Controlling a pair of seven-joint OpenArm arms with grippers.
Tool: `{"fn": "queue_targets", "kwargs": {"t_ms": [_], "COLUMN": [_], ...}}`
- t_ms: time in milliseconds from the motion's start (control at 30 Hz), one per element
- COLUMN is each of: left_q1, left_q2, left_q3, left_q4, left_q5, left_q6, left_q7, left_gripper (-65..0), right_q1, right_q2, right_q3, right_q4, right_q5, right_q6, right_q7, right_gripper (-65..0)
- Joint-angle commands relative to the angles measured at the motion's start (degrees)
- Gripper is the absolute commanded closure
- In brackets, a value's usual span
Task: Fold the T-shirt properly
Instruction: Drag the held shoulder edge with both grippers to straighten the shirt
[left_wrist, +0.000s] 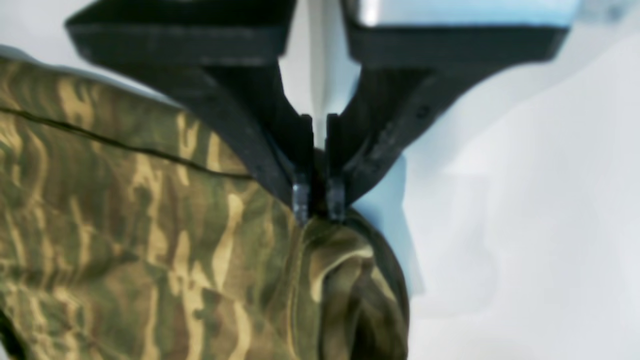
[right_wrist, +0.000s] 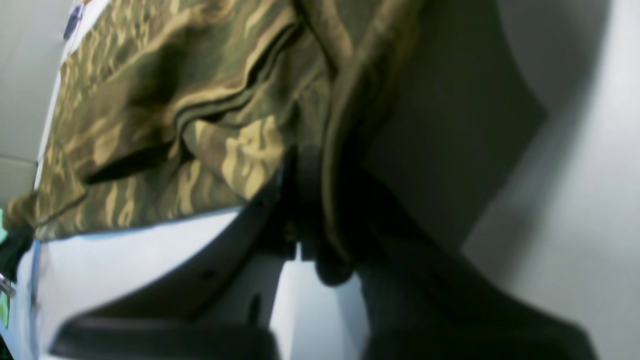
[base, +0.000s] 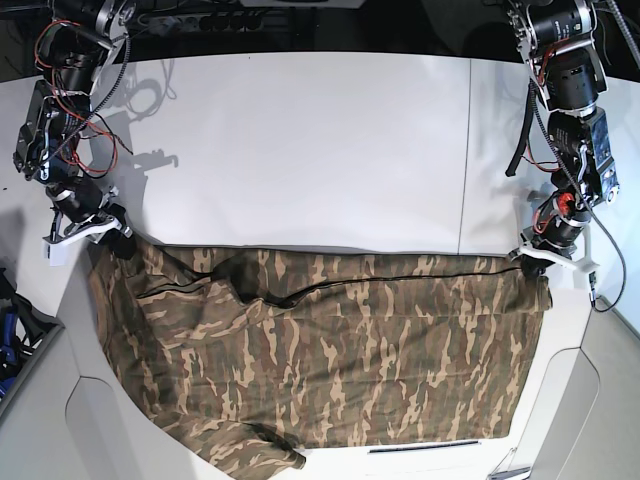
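Observation:
The camouflage T-shirt (base: 330, 350) lies spread across the front half of the white table (base: 320, 150), its lower part hanging over the front edge. My left gripper (base: 527, 262) is shut on the shirt's far right corner; the left wrist view shows its fingertips (left_wrist: 301, 197) pinching a bunched fold of the T-shirt (left_wrist: 150, 225). My right gripper (base: 118, 238) is shut on the shirt's far left corner; in the right wrist view the T-shirt (right_wrist: 165, 115) drapes between and over its dark fingers (right_wrist: 280, 210). The top edge runs stretched between both grippers.
The bare back half of the table lies behind the shirt. Cables (base: 150, 95) trail at the far left by the right arm's base. A table seam (base: 465, 150) runs front to back on the right side.

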Motion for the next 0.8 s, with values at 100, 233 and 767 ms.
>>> {"fn": "queue_targets", "kwargs": {"t_ms": [100,233,767], "left_q1": [-1.05,-0.74,9.4], "left_q2": [-2.43,-3.02,-3.63], "left_q3": [-0.24,-0.35,-0.63], "left_q4": [1.4,2.54,15.54], "left_q5": [-1.55,-3.1,-4.57], "left_q6": [-2.58,-4.76,-4.85], "left_q7": [1.25,3.87,5.42], "left_gripper": [0.0,0.0,0.0], "right_q1": [-0.04,-0.04,-7.69], "right_q2": [0.5,0.83,0.83], "right_q3": [-0.11,-0.09,-0.09], "right_q4": [3.65,5.88,15.91], "right_q5": [-0.74,0.59,8.28], "right_q6": [-0.15,-0.17,0.02], "right_q7": [-4.85,-7.96,-13.25], "right_gripper": [0.0,0.0,0.0]}}
